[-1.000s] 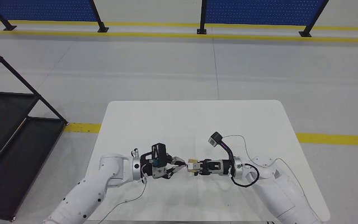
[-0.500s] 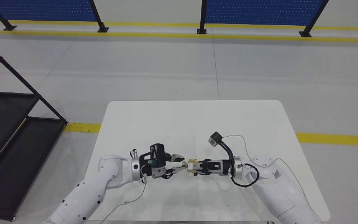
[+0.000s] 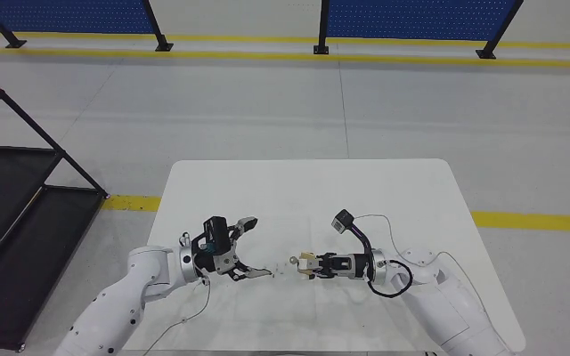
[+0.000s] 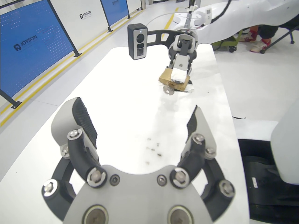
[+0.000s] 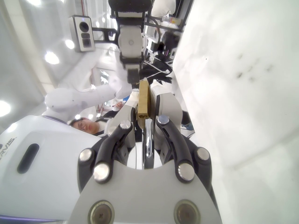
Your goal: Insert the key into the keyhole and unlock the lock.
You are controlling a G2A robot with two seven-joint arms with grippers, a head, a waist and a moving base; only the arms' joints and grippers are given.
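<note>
A brass padlock (image 4: 174, 80) is held well above the white table (image 3: 312, 187) by my right gripper (image 4: 181, 71), which is shut on it. In the right wrist view the padlock (image 5: 143, 101) sits between the fingers of that gripper (image 5: 143, 110), with its steel shackle (image 5: 148, 141) towards the palm. A silver key (image 4: 168, 90) sticks out of the lock's free end, and nothing holds it. In the top view the key (image 3: 292, 262) points at my left gripper (image 3: 256, 247). That gripper (image 4: 140, 117) is open and empty, a short way from the key.
A black rack (image 3: 36, 231) stands on the floor left of the table. Blue barrier panels (image 3: 410, 16) line the far side of the room. Small dark specks (image 4: 153, 149) lie on the table under my left gripper. The table's far half is bare.
My left gripper was closed in at the key against the lock. It has opened, let go and drawn back to the left. The key stays in the lock and the right arm has not moved.
</note>
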